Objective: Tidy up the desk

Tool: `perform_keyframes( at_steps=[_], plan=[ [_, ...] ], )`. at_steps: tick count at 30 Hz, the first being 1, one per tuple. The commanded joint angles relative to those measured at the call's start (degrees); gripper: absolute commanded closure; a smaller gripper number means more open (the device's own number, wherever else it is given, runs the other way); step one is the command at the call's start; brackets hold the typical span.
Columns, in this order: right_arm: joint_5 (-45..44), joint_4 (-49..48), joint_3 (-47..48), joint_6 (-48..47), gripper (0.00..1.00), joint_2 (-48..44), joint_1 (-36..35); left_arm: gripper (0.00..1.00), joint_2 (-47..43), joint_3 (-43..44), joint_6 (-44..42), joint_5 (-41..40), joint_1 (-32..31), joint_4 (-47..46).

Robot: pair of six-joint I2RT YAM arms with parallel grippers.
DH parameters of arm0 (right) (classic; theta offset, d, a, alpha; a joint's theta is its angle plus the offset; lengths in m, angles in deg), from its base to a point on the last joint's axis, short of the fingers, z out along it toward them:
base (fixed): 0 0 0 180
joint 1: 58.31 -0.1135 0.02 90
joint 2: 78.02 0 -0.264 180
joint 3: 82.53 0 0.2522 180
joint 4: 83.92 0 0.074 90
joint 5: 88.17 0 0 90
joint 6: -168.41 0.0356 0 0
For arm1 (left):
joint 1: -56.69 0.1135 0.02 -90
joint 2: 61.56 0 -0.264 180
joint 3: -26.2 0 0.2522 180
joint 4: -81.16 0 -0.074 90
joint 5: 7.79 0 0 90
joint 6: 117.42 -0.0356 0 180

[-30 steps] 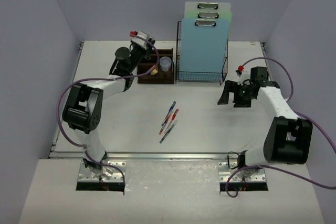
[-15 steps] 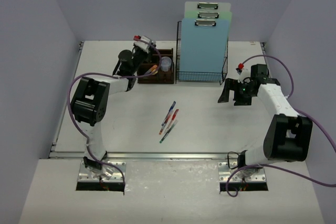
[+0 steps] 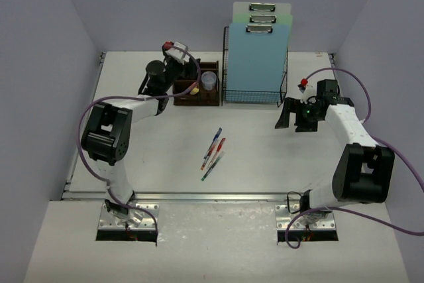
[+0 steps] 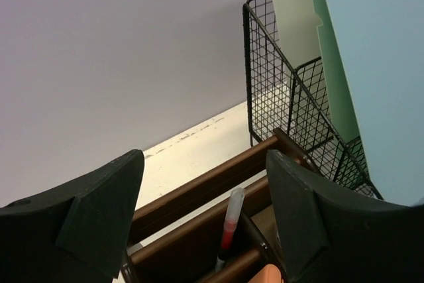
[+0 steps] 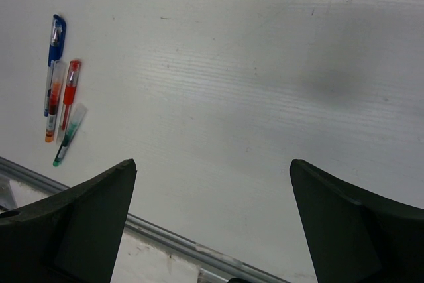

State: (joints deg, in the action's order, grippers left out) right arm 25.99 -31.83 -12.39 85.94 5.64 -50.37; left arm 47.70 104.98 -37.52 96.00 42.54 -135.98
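The white desk [image 3: 265, 157] has several pens [image 3: 213, 148] lying loose at its middle. In the right wrist view they show as a blue pen [image 5: 56, 38], a red pen [image 5: 69, 91], an orange one [image 5: 52, 107] and a green one [image 5: 69, 134]. My left gripper [image 3: 187, 75] hangs open over the brown wooden organizer [image 3: 199, 95] at the back. Between and below its jaws [image 4: 204, 164] a red pen [image 4: 230, 230] stands in a compartment, free of the fingers. My right gripper [image 3: 287, 117] is open above bare desk on the right, nothing between its fingers [image 5: 212, 164].
A black wire rack [image 3: 255, 91] holding upright clipboards [image 3: 258, 44] stands right of the organizer. A clear cup [image 3: 209, 82] and a yellow item [image 3: 195, 89] sit in the organizer. A metal rail [image 3: 199, 197] runs along the near edge. Walls enclose three sides.
My left gripper has opened over the organizer, where a pen stands in a compartment. The right arm has barely moved.
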Motion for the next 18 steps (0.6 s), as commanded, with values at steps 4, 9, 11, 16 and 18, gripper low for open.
perform_keyframes(
  at_steps=[4, 9, 11, 16, 18],
  plan=[
    [0.86, -0.38, 1.28, -0.87, 0.01, -1.99, -0.21, 0.24, -16.39, 9.25, -0.24, 3.89, 0.79, 26.67],
    [1.33, -1.32, -0.70, -0.89, 0.01, -3.02, -0.21, 0.27, -19.21, 17.55, -2.64, 10.41, 0.40, 60.64],
    [1.52, -1.62, -1.27, -0.66, 0.01, -3.00, -0.21, 0.27, -21.08, 15.88, -3.54, 9.67, -1.30, 66.47],
    [1.77, -2.33, -2.30, 0.27, 0.01, -3.13, -0.39, 0.22, -20.26, 12.91, -5.48, 0.31, -10.72, 77.69],
    [1.94, -2.21, -2.58, 0.54, 0.01, -3.23, -0.80, 0.21, -16.74, 13.52, -3.39, -0.40, -13.73, 81.45]
  ],
)
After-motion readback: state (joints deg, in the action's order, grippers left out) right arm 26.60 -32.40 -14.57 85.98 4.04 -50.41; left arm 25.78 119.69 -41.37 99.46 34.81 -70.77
